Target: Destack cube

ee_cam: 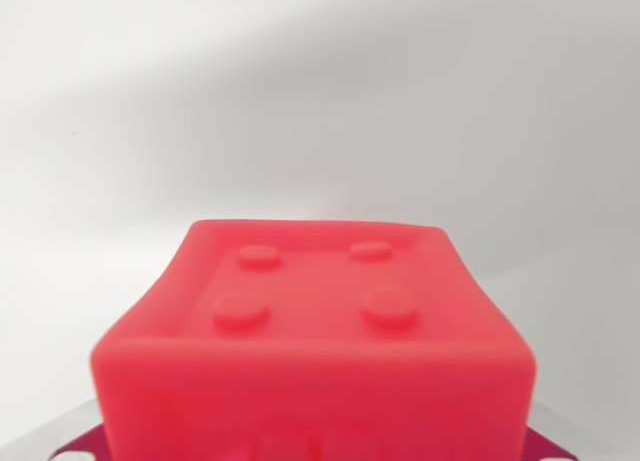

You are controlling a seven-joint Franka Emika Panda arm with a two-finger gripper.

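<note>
Cube (315,326), red with four studs, is held in the gripper above a pale grey surface (320,101).

no readable text, four raised studs on red cube (312,326), no labels

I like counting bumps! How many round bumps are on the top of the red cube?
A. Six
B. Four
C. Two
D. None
B. The red cube shows four round bumps on its top face, two in the back row and two in the front row.
</note>
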